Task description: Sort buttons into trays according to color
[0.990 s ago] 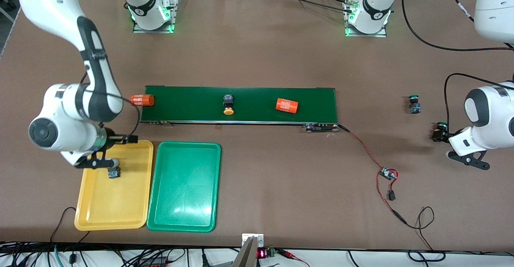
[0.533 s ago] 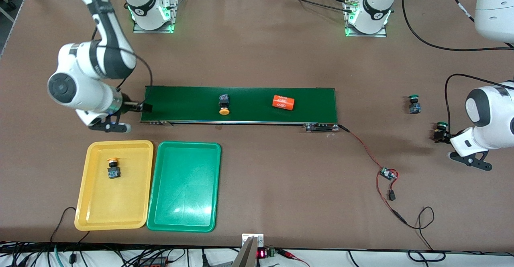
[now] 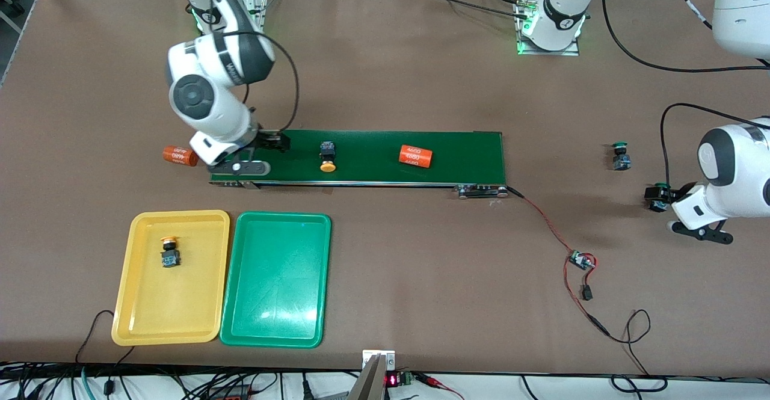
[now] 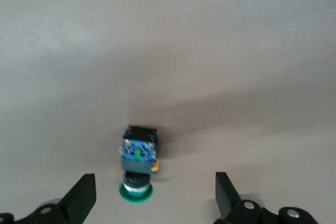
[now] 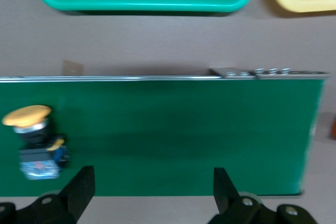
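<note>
Yellow button [image 3: 327, 158] on the belt [image 3: 457, 156], just beside the right gripper [image 3: 249, 167], fingers spread.
It lies cap toward the belt's near edge, past one fingertip, not between them. Left gripper [image 3: 698, 231], also spread, hangs over a green button [image 4: 137, 167] on the open table.

Four buttons [image 3: 327, 158], two trays [image 3: 138, 322], two orange cylinders [image 3: 415, 156], one belt [image 3: 463, 153].
</note>
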Controlling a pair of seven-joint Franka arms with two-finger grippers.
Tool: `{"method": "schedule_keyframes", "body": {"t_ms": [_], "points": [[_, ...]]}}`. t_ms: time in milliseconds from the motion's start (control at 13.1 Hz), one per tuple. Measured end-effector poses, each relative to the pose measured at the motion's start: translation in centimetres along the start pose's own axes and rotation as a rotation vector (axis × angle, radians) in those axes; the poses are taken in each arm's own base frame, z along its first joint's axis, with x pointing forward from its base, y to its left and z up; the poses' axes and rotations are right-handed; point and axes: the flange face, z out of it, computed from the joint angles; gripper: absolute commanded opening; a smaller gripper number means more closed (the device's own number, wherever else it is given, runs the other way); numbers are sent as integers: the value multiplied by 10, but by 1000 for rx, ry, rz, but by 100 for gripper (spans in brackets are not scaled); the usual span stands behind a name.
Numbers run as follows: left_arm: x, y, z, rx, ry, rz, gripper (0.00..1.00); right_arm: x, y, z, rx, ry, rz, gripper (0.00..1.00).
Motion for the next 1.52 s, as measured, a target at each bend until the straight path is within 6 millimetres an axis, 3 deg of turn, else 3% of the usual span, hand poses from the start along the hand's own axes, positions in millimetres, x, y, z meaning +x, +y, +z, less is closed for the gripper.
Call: {"method": "schedule_keyframes", "body": {"t_ms": [229,457,533,610,686,762,990,1067,1143,1219,1295,1371,1524], "points": [[-16,-6,24,-6,-19,-43,100,-11,-35,10,6,38,23,100],[-27,-17,51,23,68,-38,100,-15,-55,22,13,67,24,100],[-29,-19,60,36,101,-21,93,-16,-60,26,14,74,25,100],[-31,-21,67,40,112,-14,76,-16,-62,29,15,78,24,100],[-32,-22,73,40,112,-10,67,-15,-63,33,14,79,24,100],[-32,-22,76,39,109,-10,46,-14,-63,37,11,78,25,100],[-30,-21,76,40,116,-4,20,-9,-63,56,7,88,28,100],[-28,-18,75,40,119,1,16,-7,-63,66,6,95,29,100],[-25,-15,73,40,125,7,16,-5,-63,76,3,98,29,95],[-22,-12,71,39,129,13,16,-4,-63,83,0,98,29,81],[-20,-10,68,39,133,20,16,-3,-63,86,-2,96,30,51],[-18,-8,62,37,132,41,16,-3,-63,85,-2,97,30,31],[-15,2,34,16,101,91,16,-1,-61,81,2,104,34,23]]}}
